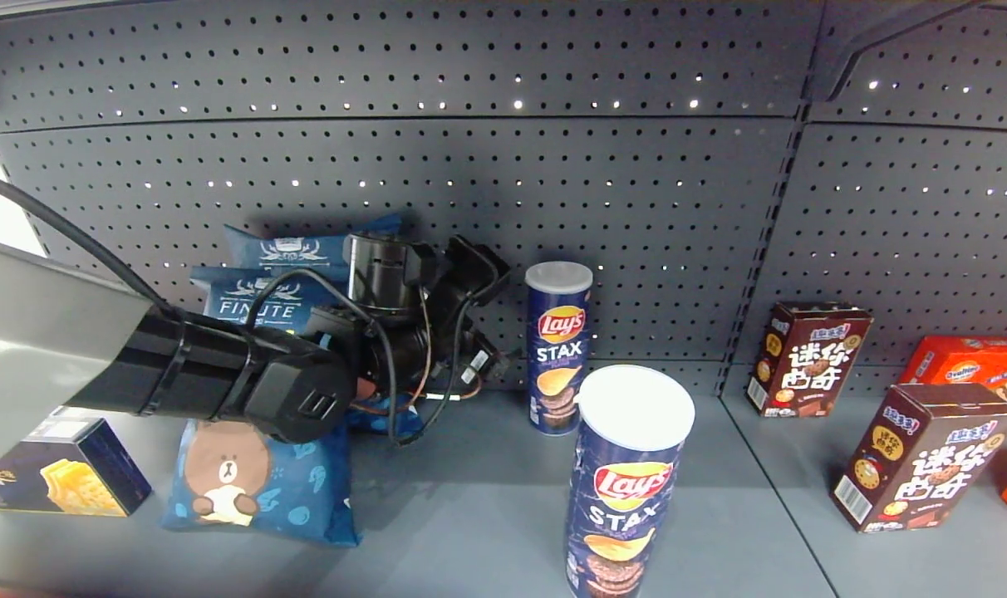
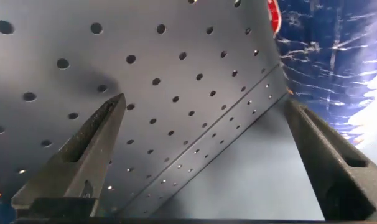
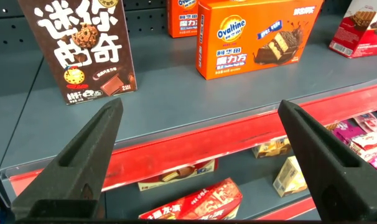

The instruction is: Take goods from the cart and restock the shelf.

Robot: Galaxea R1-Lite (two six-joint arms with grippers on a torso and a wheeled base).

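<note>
Head view: a grey shelf point(image 1: 470, 515) with a back wall point(image 1: 503, 166) full of little holes, and snacks on it.
Left claw: the left gripper point(image 1: 487, 320) is deep inside the shelf, close to the back wall. Its two fingers point(image 2: 83, 149) are spread apart and nothing is between them.
Back can: a tall blue chip can point(image 1: 558, 345) stands up straight by the back wall, just beside the left gripper. I cannot tell if they touch.
Front can: a second chip can point(image 1: 628, 482) stands up nearer the front of the shelf, apart from the first one.
Blue bags: two dark blue bags point(image 1: 292, 282) lean on the back wall, behind the left gripper.
Bear bag: a bag with a brown bear point(image 1: 258, 482) lies flat, left of the cans.
Cheese box: a dark box with yellow cheese point(image 1: 63, 477) sits at the far left.
Right claw: the right gripper point(image 3: 200, 107) hangs in front of the shelf's red edge point(image 3: 238, 134). It is wide open and holds nothing.
Cookie boxes: two brown boxes point(image 1: 807, 357) stand on the right part of the shelf, with an orange box point(image 1: 977, 370) beside them.
</note>
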